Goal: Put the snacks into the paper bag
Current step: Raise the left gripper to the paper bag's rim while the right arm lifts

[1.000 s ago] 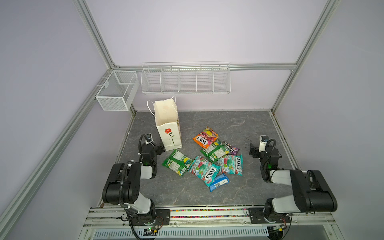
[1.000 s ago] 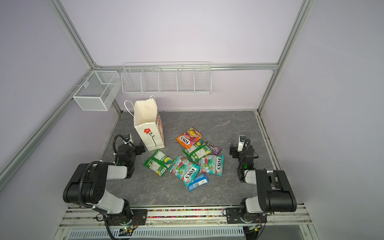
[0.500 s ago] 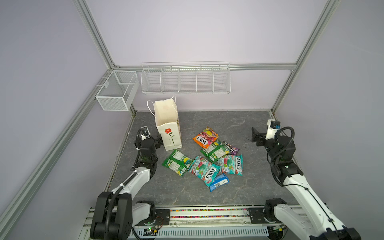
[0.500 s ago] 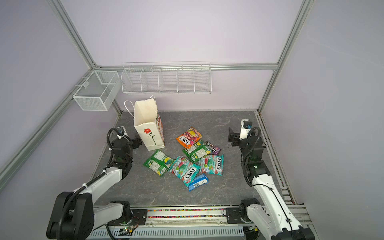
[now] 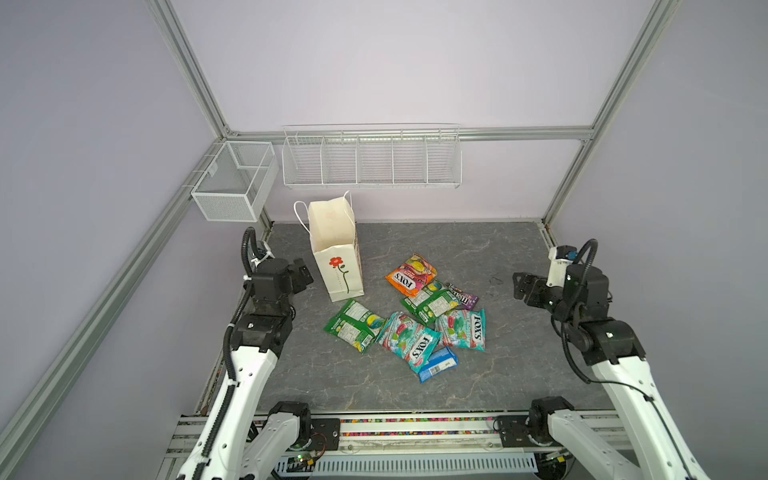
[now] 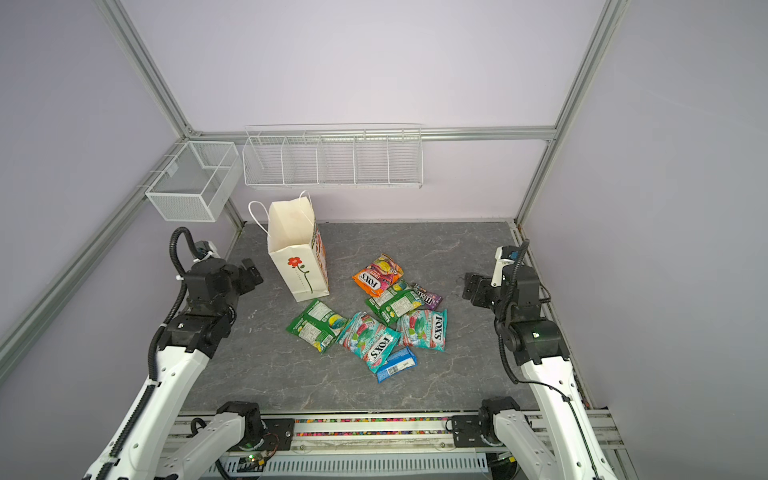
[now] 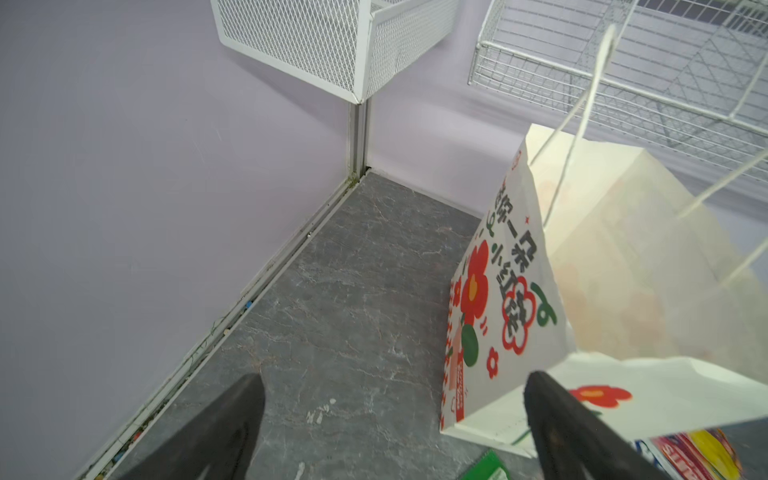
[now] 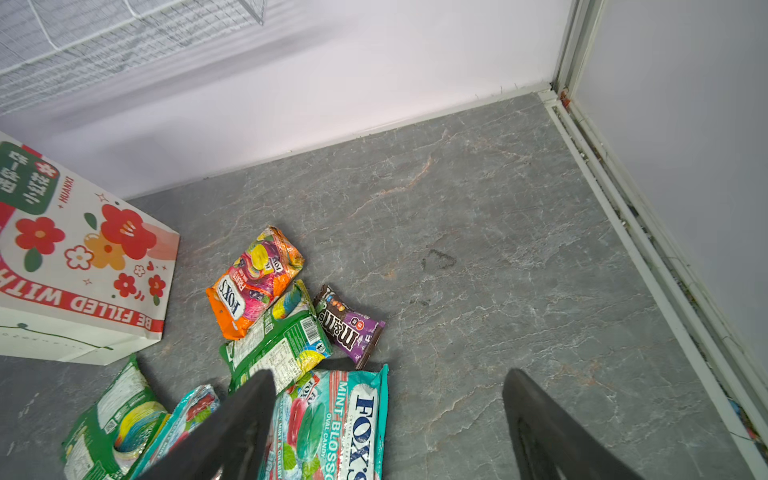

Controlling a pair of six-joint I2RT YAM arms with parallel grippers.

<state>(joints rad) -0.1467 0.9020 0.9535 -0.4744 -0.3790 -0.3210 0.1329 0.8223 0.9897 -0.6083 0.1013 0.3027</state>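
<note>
A white mesh box hangs in the back left corner. Beside it, a five-compartment white wire basket hangs above the grey marbled surface.

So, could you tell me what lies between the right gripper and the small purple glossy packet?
Only bare grey stone-patterned tabletop; both top views show nothing lying between the right gripper and the small purple glossy packet.

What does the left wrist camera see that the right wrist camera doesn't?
Left wrist only: the mesh box and the inside of the bag. Right wrist only: the purple packet and a teal packet. Both: the bag's printed outside, the wire basket, a green packet and the grey table.
</note>
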